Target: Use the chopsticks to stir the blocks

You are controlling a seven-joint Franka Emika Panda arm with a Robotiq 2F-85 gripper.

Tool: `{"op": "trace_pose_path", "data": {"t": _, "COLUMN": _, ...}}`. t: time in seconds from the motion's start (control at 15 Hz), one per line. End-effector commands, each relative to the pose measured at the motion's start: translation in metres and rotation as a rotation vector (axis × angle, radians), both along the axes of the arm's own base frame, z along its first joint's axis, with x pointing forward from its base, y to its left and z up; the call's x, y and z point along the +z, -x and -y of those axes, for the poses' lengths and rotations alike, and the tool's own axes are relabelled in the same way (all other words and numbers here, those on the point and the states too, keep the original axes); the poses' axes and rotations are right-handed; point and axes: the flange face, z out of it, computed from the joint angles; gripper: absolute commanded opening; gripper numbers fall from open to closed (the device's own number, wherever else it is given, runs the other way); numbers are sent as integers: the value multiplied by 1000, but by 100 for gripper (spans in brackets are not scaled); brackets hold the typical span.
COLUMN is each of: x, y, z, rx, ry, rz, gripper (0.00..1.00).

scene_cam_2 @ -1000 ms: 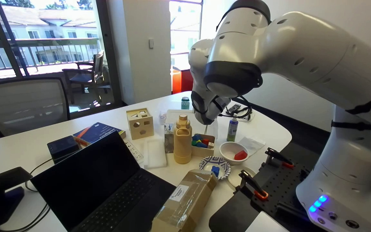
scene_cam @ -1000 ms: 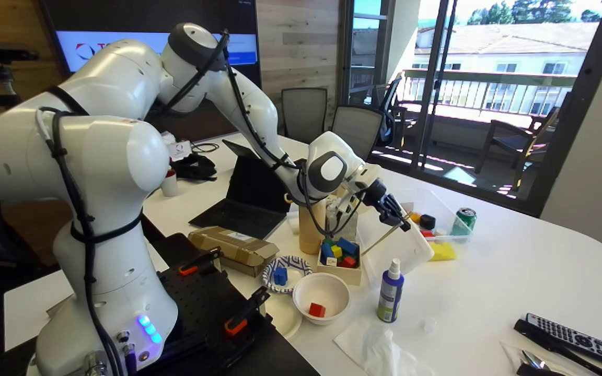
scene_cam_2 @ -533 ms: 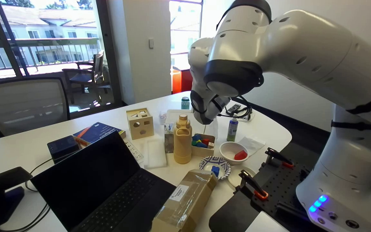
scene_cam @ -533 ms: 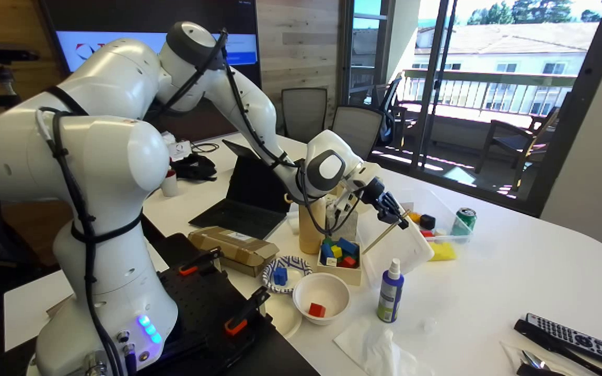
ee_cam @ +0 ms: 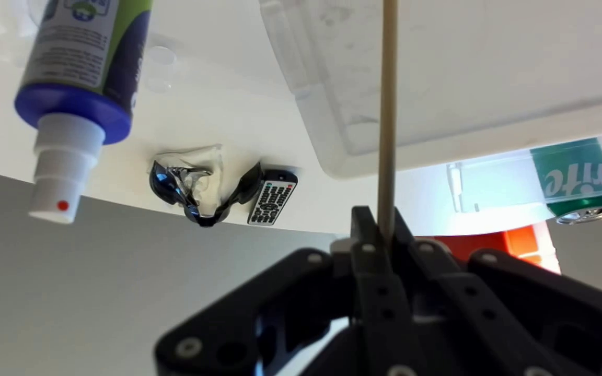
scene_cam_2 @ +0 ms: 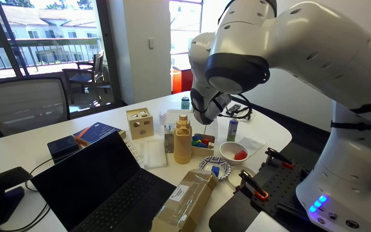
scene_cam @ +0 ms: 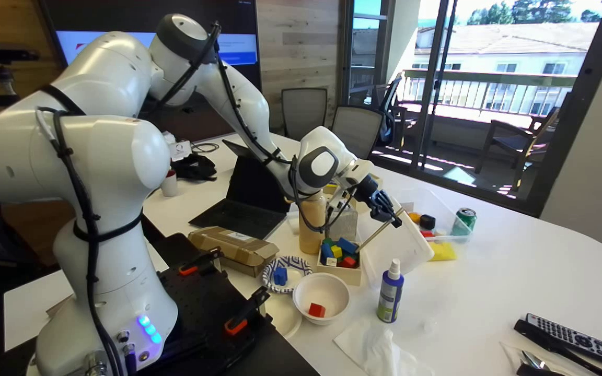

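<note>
upside-down letters "rite" on a green can [ee_cam: 575, 180], unreadable small print on a spray bottle [ee_cam: 84, 73]

This looks like an office meeting room, shown by the large wall screen [scene_cam: 123, 15], the mesh-backed chairs [scene_cam: 305, 112] beside a broad white tabletop [scene_cam: 489, 282], the open laptop [scene_cam_2: 90, 175] and remote control [scene_cam: 583, 339] resting on it, and the wood-panelled wall [scene_cam: 301, 47].
</note>
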Motion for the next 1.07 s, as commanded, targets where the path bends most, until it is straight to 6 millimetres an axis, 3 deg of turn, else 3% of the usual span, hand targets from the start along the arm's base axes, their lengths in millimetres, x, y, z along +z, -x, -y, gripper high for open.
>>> {"op": "trace_pose_path", "data": {"t": 0.0, "x": 9, "y": 18, "z": -9, "rx": -40, "ry": -42, "rz": -19, "gripper": 2}}
{"op": "trace_pose_path", "data": {"t": 0.53, "x": -31, "y": 20, "z": -32, "rx": 4, "ry": -73, "rz": -68, "gripper": 2}}
{"op": "trace_pose_path", "data": {"t": 0.8, "x": -37, "y": 18, "z": -37, "rx": 6, "ry": -117, "rz": -99, "gripper": 2}}
{"op": "trace_pose_path", "data": {"t": 1.0, "x": -30, "y": 17, "z": -30, "rx": -6, "ry": -127, "rz": -40, "gripper": 2}}
